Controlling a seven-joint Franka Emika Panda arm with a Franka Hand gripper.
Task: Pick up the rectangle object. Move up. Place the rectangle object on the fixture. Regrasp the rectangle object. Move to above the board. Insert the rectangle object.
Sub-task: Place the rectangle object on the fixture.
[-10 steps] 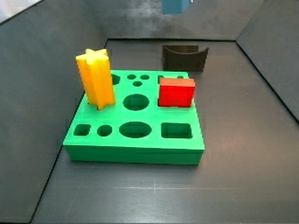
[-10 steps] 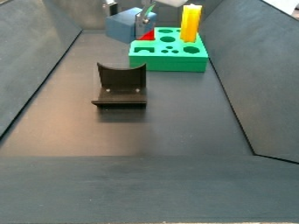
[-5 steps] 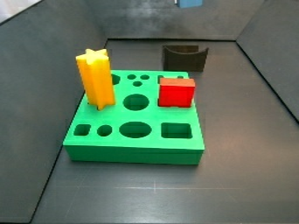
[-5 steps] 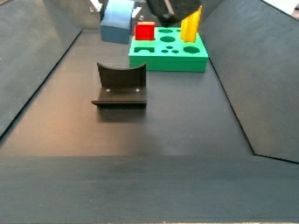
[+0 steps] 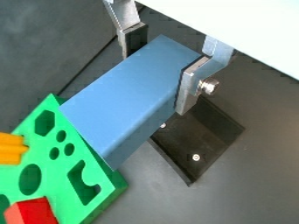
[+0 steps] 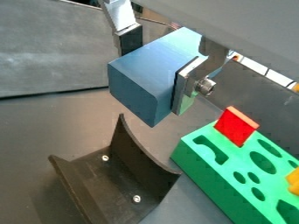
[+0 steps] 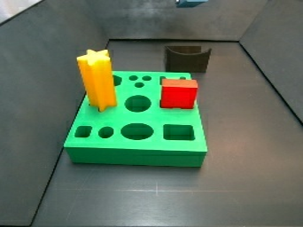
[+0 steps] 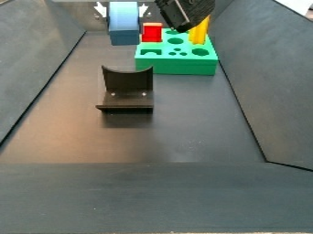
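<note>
The rectangle object (image 5: 117,105), a slate-blue block, hangs in the air with my gripper (image 5: 163,61) shut on it across its width; it shows the same way in a wrist view (image 6: 149,77). In a side view the block (image 8: 124,22) is held high above the floor, behind and above the fixture (image 8: 124,89). The dark fixture (image 6: 117,171) with its scooped top stands empty below the block. Beside it lies the green board (image 6: 239,162). In a side view only the block's lower tip (image 7: 190,3) shows at the frame's upper edge, above the fixture (image 7: 190,57).
On the board (image 7: 136,133) stand a yellow star post (image 7: 97,80) and a red cube (image 7: 179,92), with round and square holes open around them. Sloping grey walls (image 8: 37,73) enclose the dark floor on both sides.
The gripper has held the block at about the same height and turned it from a tilt to hang straighter. It has drifted slightly sideways over the fixture end of the floor.
</note>
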